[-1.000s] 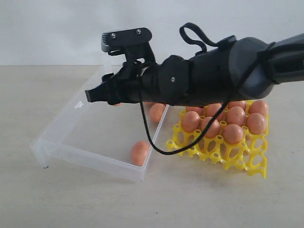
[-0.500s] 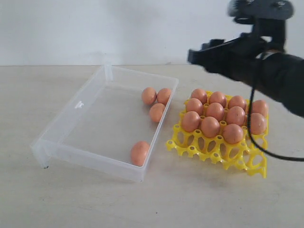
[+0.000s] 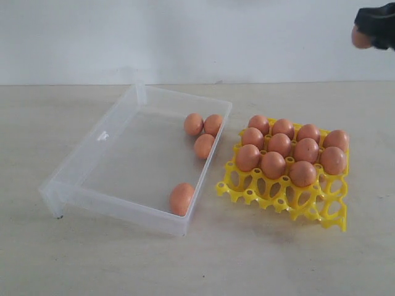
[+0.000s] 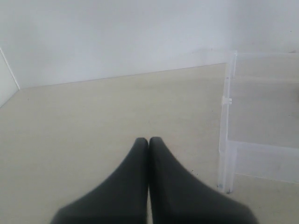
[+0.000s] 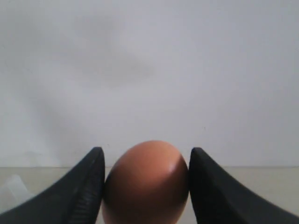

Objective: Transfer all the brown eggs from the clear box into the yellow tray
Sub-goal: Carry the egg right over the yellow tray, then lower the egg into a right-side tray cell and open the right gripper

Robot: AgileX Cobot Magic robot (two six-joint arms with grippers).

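Brown eggs, smooth orange-brown ovals, are in three places. Eleven sit in the round cells of the yellow tray, a bright plastic lattice with raised pegs, filling its rear rows. Four more lie loose in the clear box, a shallow rectangle of see-through plastic with low walls, just beside the tray. Three of these cluster near the tray's rear corner, and a lone egg rests near its front corner. Box and tray rest on a pale matte table.

The exterior view shows the right gripper only as a dark shape at the picture's edge, high above the tray's far side, with a sliver of orange showing. The right wrist view shows it closely: two black fingers, ridged on the inner faces, stand wide apart and clamp the held egg from either side. The left gripper, seen only in the left wrist view, has smooth black fingers pressed tip to tip with nothing between them, well above the table near a wall of the box.
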